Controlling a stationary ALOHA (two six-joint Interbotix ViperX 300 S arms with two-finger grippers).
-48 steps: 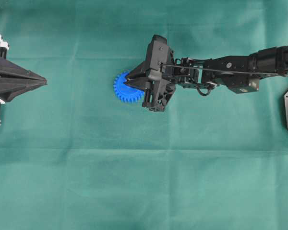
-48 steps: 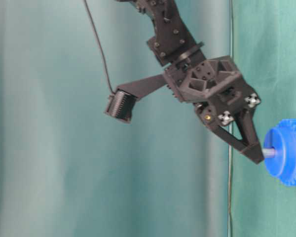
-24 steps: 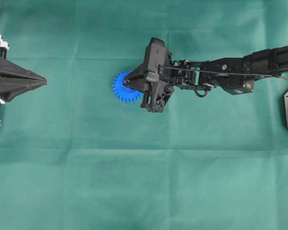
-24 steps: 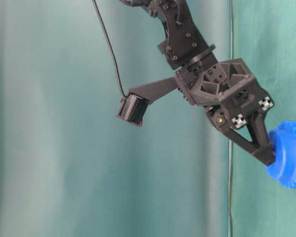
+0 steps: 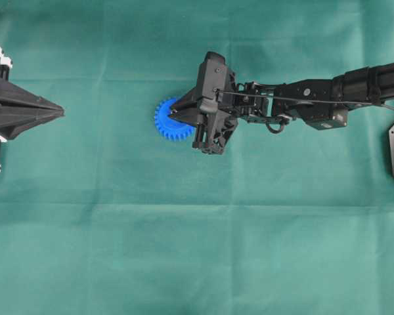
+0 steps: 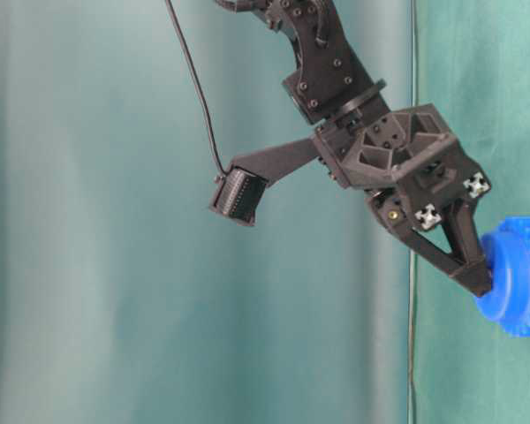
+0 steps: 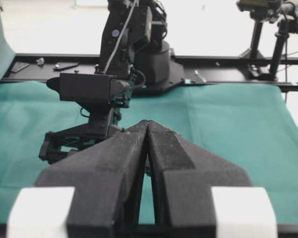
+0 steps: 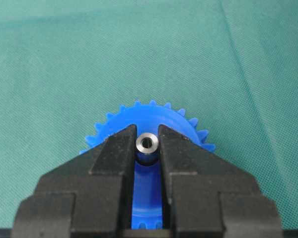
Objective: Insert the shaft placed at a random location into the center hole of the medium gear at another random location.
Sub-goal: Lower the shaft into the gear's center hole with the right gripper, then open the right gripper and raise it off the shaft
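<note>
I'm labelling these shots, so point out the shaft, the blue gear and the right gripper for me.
shaft (image 8: 147,144): right wrist view, its silver end face.
blue gear (image 5: 165,122): overhead view, toothed rim left of the fingers.
right gripper (image 8: 147,148): right wrist view, between the fingertips clamping the shaft.

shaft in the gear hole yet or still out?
In, at least partly. The small silver metal shaft stands upright at the blue toothed gear centre, right gripper fingertips touching the hub. Depth: cannot tell.

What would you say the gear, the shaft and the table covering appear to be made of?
The medium gear looks like bright blue moulded plastic, smooth and matte. The shaft, held by the right gripper, looks like silver-grey metal with a dull sheen. The table covering seems to be green woven cloth, finely textured and creased.
</note>
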